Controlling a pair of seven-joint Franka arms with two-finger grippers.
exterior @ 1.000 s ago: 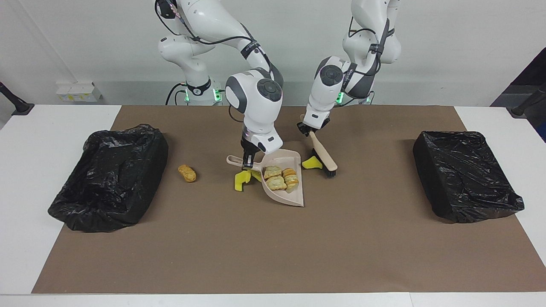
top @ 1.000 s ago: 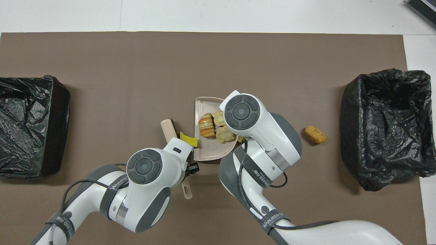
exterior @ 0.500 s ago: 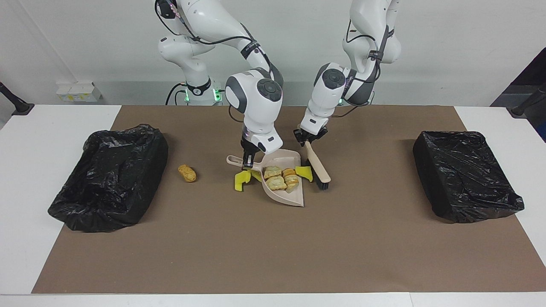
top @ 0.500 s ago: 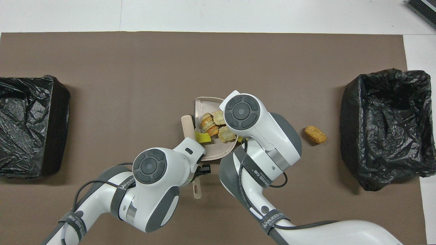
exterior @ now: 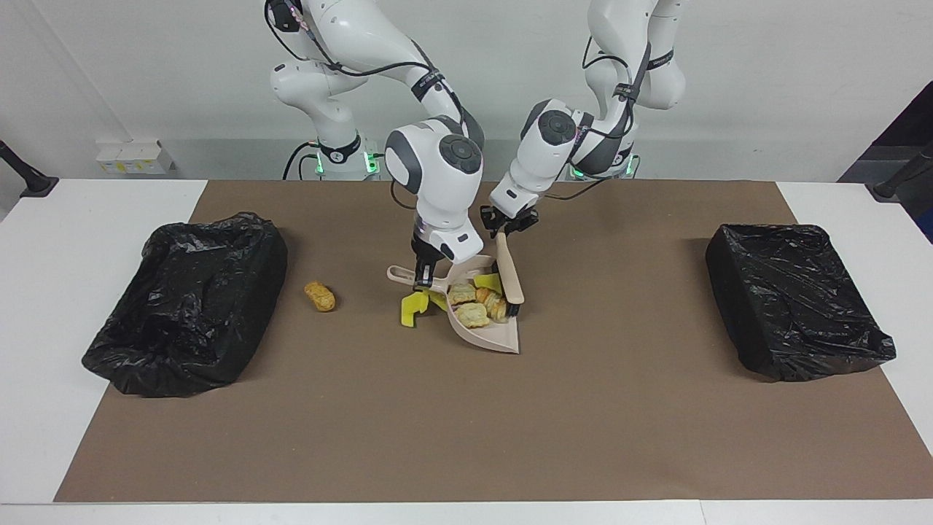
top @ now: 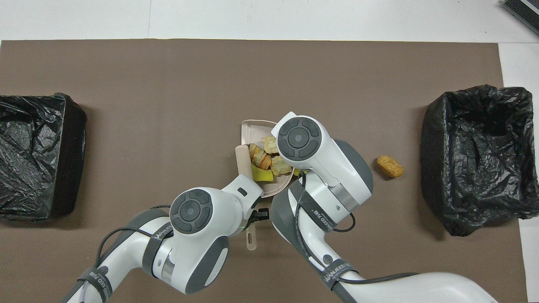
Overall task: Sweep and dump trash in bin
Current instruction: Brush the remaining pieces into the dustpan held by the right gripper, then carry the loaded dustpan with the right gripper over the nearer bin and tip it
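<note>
several scraps of trash (exterior: pixel 477 302) sit piled in the beige dustpan (exterior: pixel 490 334), pale crusty chunks with a yellow sponge piece (top: pixel 263 175) among them, just beneath both sets of jaws. two more yellow pieces (exterior: pixel 412 306) lie on the brown mat (exterior: pixel 466 423) beside the pan's handle, directly below the right gripper (exterior: pixel 424 277), toward the right arm's end of the counter (exterior: pixel 65 240). one golden-brown nugget (exterior: pixel 320 296) rests alone on the mat, well apart from the right gripper, between it and the open black-lined bin (exterior: pixel 186 302) at that end.

the right gripper has its jaws closed on the dustpan's handle, holding the pan on the mat with its open lip pointing toward the left arm's end. the left gripper (exterior: pixel 504 224) has its jaws clamped shut on the handle of the beige brush (exterior: pixel 508 273); the brush slants down from the jaws, its dark bristles inside the pan and touching the pile on the side toward the left arm's end. in the overhead view the brush's back lies along the pan's edge, next to the chunks.

a second black-lined bin (exterior: pixel 794 299) stands well apart from the left gripper, at the left arm's end of the mat.
</note>
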